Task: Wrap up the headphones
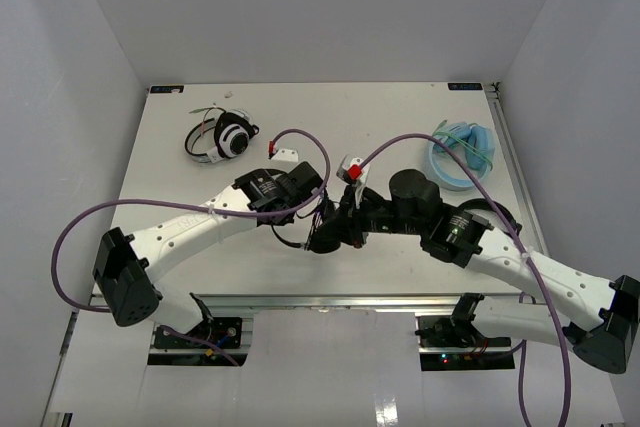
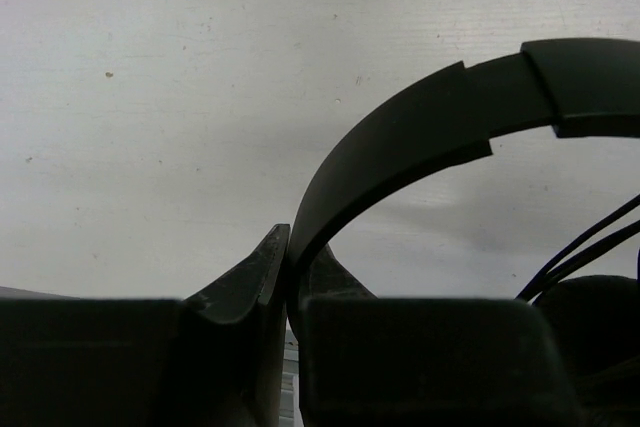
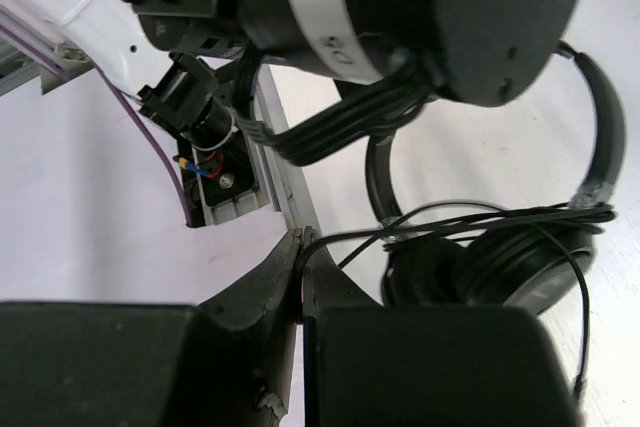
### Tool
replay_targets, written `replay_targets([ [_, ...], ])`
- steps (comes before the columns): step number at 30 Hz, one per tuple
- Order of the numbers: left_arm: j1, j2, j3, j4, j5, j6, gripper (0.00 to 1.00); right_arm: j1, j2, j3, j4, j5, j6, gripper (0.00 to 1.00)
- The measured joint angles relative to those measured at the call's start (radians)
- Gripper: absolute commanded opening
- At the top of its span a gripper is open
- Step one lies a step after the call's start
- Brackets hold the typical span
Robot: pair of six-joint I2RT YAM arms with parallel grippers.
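Note:
The black headphones (image 1: 323, 241) sit at mid-table between both grippers, mostly hidden by them in the top view. My left gripper (image 2: 290, 243) is shut on the thin black headband (image 2: 420, 127), which arcs up and to the right; an earcup (image 2: 590, 312) and the cable strands (image 2: 585, 247) show at the lower right. My right gripper (image 3: 302, 243) is shut on the thin black cable (image 3: 430, 229), which runs right across the stacked earcups (image 3: 500, 269). In the top view the left gripper (image 1: 321, 214) and the right gripper (image 1: 346, 226) nearly touch.
A white-and-black pair (image 1: 222, 137) lies at the back left. A pale blue looped item (image 1: 461, 155) lies at the back right. A black arc (image 1: 499, 210) shows behind the right arm. The table's front rail (image 3: 240, 179) is just beside the right gripper.

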Motion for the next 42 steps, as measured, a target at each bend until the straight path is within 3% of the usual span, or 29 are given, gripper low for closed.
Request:
replay_targets([
  [9,0.011,-0.04,0.0,-0.017,-0.009,-0.049,0.0,0.108,-0.002,-0.087,0.094,0.016,0.039,0.08],
  [28,0.019,-0.282,-0.025,0.035,0.003,-0.106,0.0,0.255,0.043,-0.286,0.398,0.1,0.1,0.09],
  [42,0.021,-0.435,-0.068,0.069,-0.044,-0.154,0.0,0.352,0.142,-0.295,0.405,0.352,0.132,0.17],
])
